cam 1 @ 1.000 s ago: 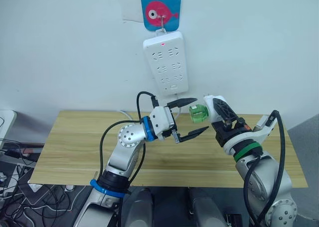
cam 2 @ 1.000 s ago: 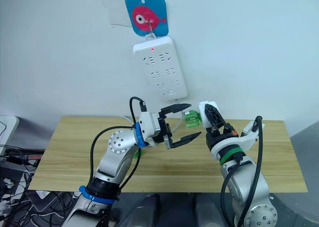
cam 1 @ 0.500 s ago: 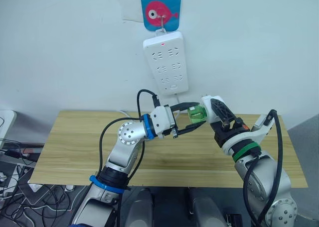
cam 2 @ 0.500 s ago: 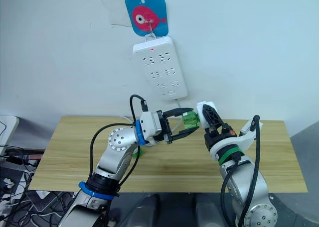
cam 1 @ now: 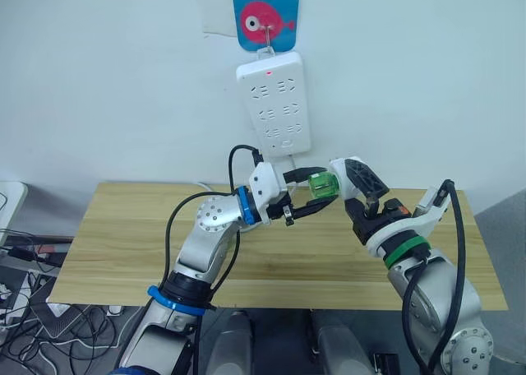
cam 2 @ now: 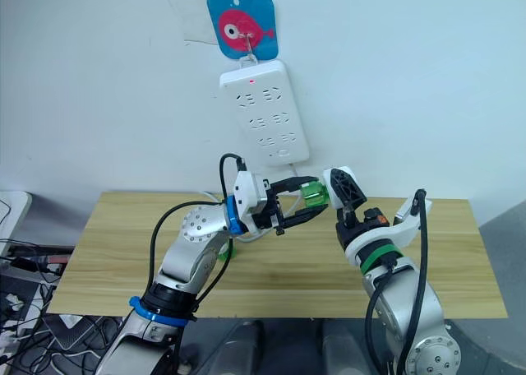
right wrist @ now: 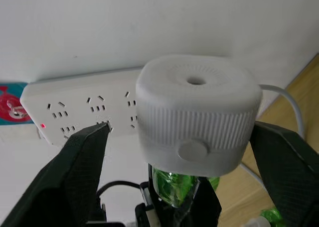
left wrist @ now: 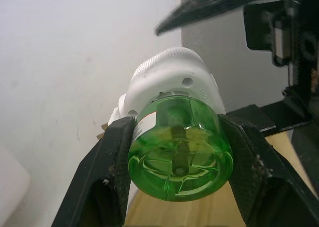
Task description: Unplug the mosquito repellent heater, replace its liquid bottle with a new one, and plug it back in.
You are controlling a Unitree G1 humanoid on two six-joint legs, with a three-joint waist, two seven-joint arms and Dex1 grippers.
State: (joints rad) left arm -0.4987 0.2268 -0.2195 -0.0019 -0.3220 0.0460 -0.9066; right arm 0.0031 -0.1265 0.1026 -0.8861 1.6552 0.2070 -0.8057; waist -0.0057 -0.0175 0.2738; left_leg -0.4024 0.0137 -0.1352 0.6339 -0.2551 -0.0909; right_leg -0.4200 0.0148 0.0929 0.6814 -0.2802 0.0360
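Your right gripper (cam 1: 355, 186) is opening around the mosquito repellent heater (right wrist: 197, 115), one black finger on each side of its white ribbed body, up in the air above the back edge of the wooden table (cam 1: 115, 243), toward the right end. The heater's round vent hole faces the right wrist camera, and its green liquid bottle (left wrist: 180, 155) points toward your left arm.

Your left gripper (cam 1: 316, 192) is closed on that green bottle: in the left wrist view both black fingers (left wrist: 112, 172) press against the bottle's sides, with the white heater directly beyond it. So the two grippers meet end to end, heater between the open fingers of the right, bottle in the left, the bottle still seated in the heater.

The white power strip (cam 1: 274, 104) hangs on the wall above and behind both grippers, a red light lit near its top, under a blue fish hook plate (cam 1: 264, 16).
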